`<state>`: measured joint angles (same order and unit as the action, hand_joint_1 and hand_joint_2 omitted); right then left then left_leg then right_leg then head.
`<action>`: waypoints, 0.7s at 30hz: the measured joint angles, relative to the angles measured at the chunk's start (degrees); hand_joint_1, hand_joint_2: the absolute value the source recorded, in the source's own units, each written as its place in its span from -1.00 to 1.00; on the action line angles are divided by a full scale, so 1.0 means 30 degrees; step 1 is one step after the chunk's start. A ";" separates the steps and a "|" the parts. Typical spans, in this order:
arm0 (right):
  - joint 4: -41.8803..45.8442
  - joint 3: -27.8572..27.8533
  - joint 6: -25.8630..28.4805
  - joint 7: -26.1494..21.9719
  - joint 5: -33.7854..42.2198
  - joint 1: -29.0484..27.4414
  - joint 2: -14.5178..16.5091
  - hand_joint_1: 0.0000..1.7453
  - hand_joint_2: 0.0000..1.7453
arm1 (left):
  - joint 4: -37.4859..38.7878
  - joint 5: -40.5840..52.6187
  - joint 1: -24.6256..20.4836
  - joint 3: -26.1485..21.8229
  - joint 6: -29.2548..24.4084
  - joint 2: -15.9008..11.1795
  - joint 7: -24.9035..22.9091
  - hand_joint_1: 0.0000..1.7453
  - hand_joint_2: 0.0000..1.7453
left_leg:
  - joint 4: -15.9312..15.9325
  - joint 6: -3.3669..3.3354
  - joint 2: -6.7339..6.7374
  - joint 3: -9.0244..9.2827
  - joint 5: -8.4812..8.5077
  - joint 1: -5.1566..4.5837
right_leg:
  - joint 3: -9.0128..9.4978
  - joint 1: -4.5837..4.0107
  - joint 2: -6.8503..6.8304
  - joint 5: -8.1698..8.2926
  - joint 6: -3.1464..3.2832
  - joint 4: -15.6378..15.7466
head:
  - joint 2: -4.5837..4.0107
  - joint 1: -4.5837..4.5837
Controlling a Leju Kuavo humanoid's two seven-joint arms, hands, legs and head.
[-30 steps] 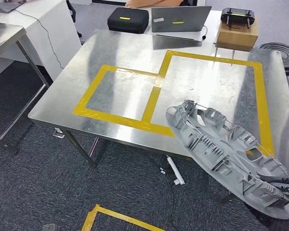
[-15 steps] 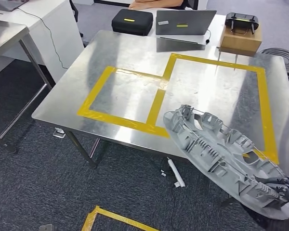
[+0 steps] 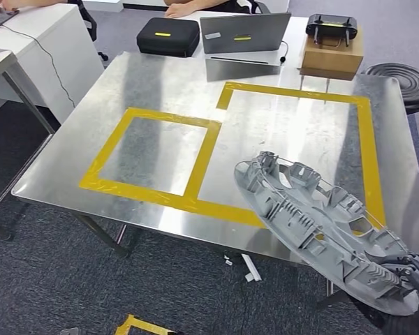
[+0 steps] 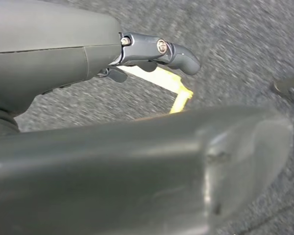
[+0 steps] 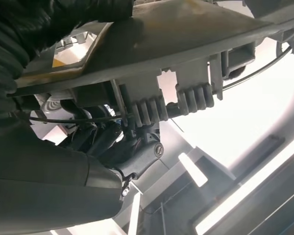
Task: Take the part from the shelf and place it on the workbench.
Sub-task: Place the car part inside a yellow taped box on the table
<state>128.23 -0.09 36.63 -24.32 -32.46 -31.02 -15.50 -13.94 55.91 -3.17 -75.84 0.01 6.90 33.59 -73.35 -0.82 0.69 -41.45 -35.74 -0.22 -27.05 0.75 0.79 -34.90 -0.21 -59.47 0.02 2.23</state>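
Note:
The part (image 3: 323, 230) is a long grey plastic panel with ribs and clips. My right hand (image 3: 413, 269) grips its near end at the lower right of the head view. The far end hangs tilted over the front edge of the steel workbench (image 3: 144, 77), above the larger yellow tape rectangle (image 3: 373, 153). A smaller taped rectangle (image 3: 144, 115) lies to its left. In the right wrist view the fingers (image 5: 112, 142) curl under the part (image 5: 167, 44). My left hand (image 4: 149, 49) hangs over grey carpet with its fingers apart, holding nothing.
A black case (image 3: 168, 35), a laptop (image 3: 244, 33) and a cardboard box (image 3: 331, 56) carrying a black controller (image 3: 331, 26) stand along the bench's far edge. A person's arm (image 3: 188, 8) rests beyond them. A coil of black hose or cable is at the right and a white table (image 3: 38, 42) at the left.
The whole picture has shifted, so the camera has moved; the bench now sits further left and lower in view. The part stays in my right hand, reaching over the bench edge.

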 joint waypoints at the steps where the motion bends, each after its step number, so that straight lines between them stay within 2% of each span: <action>1: 0.0000 0.0020 0.0000 0.0005 0.0000 0.0005 -0.0013 1.00 1.00 | -0.0002 0.0000 0.0016 0.0000 0.0004 -0.0009 0.0000 -1.00 -1.00 | 0.1065 -0.0394 -0.0072 0.0065 0.0805 -0.0258 | 0.0307 -0.0102 0.0021 -0.0195 0.0045 0.0120 | 0.0000 -0.0016; 3: -0.0035 0.0062 0.0005 0.0018 -0.0002 0.0064 -0.0040 1.00 1.00 | -0.0002 0.0000 0.0073 -0.0004 0.0005 -0.0104 -0.0013 -1.00 -1.00 | 0.3059 -0.1249 -0.0463 0.0317 0.3082 -0.0732 | 0.0847 -0.0210 0.0095 -0.0499 0.0060 0.0444 | 0.0000 0.0080; 4: -0.0062 0.0086 0.0009 0.0040 0.0000 0.0113 -0.0047 1.00 1.00 | -0.0004 -0.0011 0.0106 -0.0009 0.0004 -0.0157 -0.0026 -1.00 -1.00 | 0.3673 -0.1520 -0.0632 0.0444 0.3892 -0.0902 | 0.1029 -0.0180 0.0151 -0.0560 -0.0007 0.0629 | 0.0000 0.0104; 5: -0.0089 0.0111 0.0013 0.0071 0.0002 0.0171 -0.0055 1.00 1.00 | -0.0004 -0.0025 0.0134 -0.0016 0.0009 -0.0197 -0.0040 -1.00 -1.00 | 0.3914 -0.1639 -0.0756 0.0531 0.4272 -0.0994 | 0.1149 -0.0112 0.0214 -0.0587 -0.0104 0.0833 | 0.0000 0.0133; 6: -0.0106 0.0133 0.0015 0.0116 0.0002 0.0207 -0.0069 1.00 1.00 | -0.0004 -0.0040 0.0132 -0.0022 0.0024 -0.0201 -0.0053 -1.00 -1.00 | 0.4099 -0.1643 -0.0742 0.0681 0.4231 -0.1007 | 0.1279 -0.0069 0.0273 -0.0592 -0.0220 0.1106 | 0.0000 0.0108; 8: -0.0137 0.0173 -0.0011 0.0285 -0.0075 0.0256 -0.0145 1.00 1.00 | -0.0007 -0.0060 0.0080 -0.0031 0.0065 -0.0211 -0.0015 -1.00 -1.00 | 0.4789 -0.1606 -0.0699 0.1198 0.4144 -0.0914 | 0.1504 -0.0079 0.0182 -0.0816 -0.0368 0.1246 | 0.0000 0.0086; 9: -0.0160 0.0197 -0.0047 0.0397 -0.0160 0.0288 -0.0222 1.00 1.00 | -0.0007 -0.0060 0.0025 -0.0033 0.0085 -0.0209 0.0018 -1.00 -1.00 | 0.5171 -0.1596 -0.0675 0.1526 0.4092 -0.0797 | 0.1297 -0.0123 0.0106 -0.1103 -0.0409 0.0773 | 0.0000 0.0111; 10: -0.0195 0.0231 -0.0102 0.0519 -0.0266 0.0333 -0.0306 1.00 1.00 | -0.0007 -0.0053 -0.0020 -0.0033 0.0102 -0.0191 0.0053 -1.00 -1.00 | 0.5498 -0.1555 -0.0649 0.1823 0.4010 -0.0683 | 0.0760 -0.0143 0.0024 -0.1525 -0.0441 -0.0175 | 0.0000 0.0142; 12: -0.0284 0.0293 -0.0202 0.0714 -0.0432 0.0412 -0.0457 1.00 1.00 | -0.0007 -0.0035 -0.0067 -0.0033 0.0124 -0.0135 0.0087 -1.00 -1.00 | 0.5698 -0.1443 -0.0614 0.2183 0.3797 -0.0510 | -0.1020 -0.0120 -0.0022 -0.2255 -0.0568 -0.2713 | 0.0000 0.0160; 13: -0.0339 0.0310 -0.0241 0.0789 -0.0487 0.0425 -0.0510 1.00 1.00 | -0.0007 -0.0027 -0.0056 -0.0031 0.0129 -0.0104 0.0093 -1.00 -1.00 | 0.5716 -0.1320 -0.0604 0.2344 0.3645 -0.0421 | -0.1782 -0.0074 -0.0028 -0.2239 -0.0683 -0.3546 | 0.0000 0.0158; 14: -0.0405 0.0317 -0.0270 0.0849 -0.0530 0.0419 -0.0559 1.00 1.00 | -0.0007 -0.0027 -0.0038 -0.0033 0.0129 -0.0073 0.0095 -1.00 -1.00 | 0.5703 -0.1178 -0.0600 0.2517 0.3478 -0.0319 | -0.2281 0.0006 -0.0039 -0.1778 -0.0845 -0.3754 | 0.0000 0.0160; 15: -0.0470 0.0324 -0.0302 0.0894 -0.0568 0.0411 -0.0605 1.00 1.00 | -0.0007 -0.0029 -0.0020 -0.0035 0.0138 -0.0045 0.0095 -1.00 -1.00 | 0.5657 -0.1011 -0.0604 0.2685 0.3305 -0.0209 | -0.2450 0.0128 -0.0063 -0.0904 -0.1065 -0.3262 | 0.0000 0.0166; 16: -0.0532 0.0343 -0.0328 0.0927 -0.0598 0.0411 -0.0645 1.00 1.00 | -0.0007 -0.0031 -0.0011 -0.0035 0.0157 -0.0031 0.0095 -1.00 -1.00 | 0.5544 -0.0828 -0.0609 0.2826 0.3115 -0.0104 | -0.2367 0.0295 -0.0118 0.0170 -0.1339 -0.2226 | 0.0000 0.0168; 17: -0.0607 0.0377 -0.0353 0.0951 -0.0618 0.0437 -0.0672 1.00 1.00 | -0.0011 -0.0036 -0.0006 -0.0038 0.0177 -0.0064 0.0095 -1.00 -1.00 | 0.5386 -0.0629 -0.0629 0.2901 0.2919 -0.0067 | -0.2207 0.0395 -0.0171 0.0967 -0.1644 -0.1308 | 0.0000 0.0201; 18: -0.0660 0.0412 -0.0370 0.0954 -0.0627 0.0482 -0.0698 1.00 1.00 | -0.0013 -0.0042 -0.0004 -0.0042 0.0199 -0.0120 0.0095 -1.00 -1.00 | 0.5109 -0.0462 -0.0658 0.2867 0.2739 -0.0051 | -0.1967 0.0480 -0.0190 0.1429 -0.1763 -0.0538 | 0.0000 0.0273; 19: -0.0709 0.0446 -0.0386 0.0967 -0.0634 0.0514 -0.0725 1.00 1.00 | -0.0015 -0.0047 -0.0004 -0.0047 0.0213 -0.0182 0.0096 -1.00 -1.00 | 0.4870 -0.0327 -0.0685 0.2800 0.2612 -0.0080 | -0.1837 0.0524 -0.0185 0.1557 -0.1713 -0.0176 | 0.0000 0.0286; 20: -0.0754 0.0481 -0.0401 0.0985 -0.0639 0.0542 -0.0743 1.00 1.00 | -0.0016 -0.0051 0.0004 -0.0055 0.0228 -0.0239 0.0100 -1.00 -1.00 | 0.4703 -0.0242 -0.0714 0.2721 0.2558 -0.0139 | -0.1782 0.0497 -0.0147 0.1421 -0.1560 -0.0225 | 0.0000 0.0242; 21: -0.0774 0.0503 -0.0408 0.1000 -0.0647 0.0545 -0.0765 1.00 1.00 | -0.0015 -0.0053 0.0011 -0.0066 0.0244 -0.0253 0.0102 -1.00 -1.00 | 0.4576 -0.0204 -0.0728 0.2653 0.2535 -0.0152 | -0.1743 0.0526 -0.0105 0.1385 -0.1320 -0.0240 | 0.0000 0.0184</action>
<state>125.91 1.42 35.41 -21.32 -34.40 -29.38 -17.79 -13.99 55.75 -3.14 -76.04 0.74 6.14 33.90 -59.62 -1.43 -1.50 -33.49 -28.14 -0.68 -32.27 2.33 0.47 -30.75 -4.17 -60.19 0.02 2.78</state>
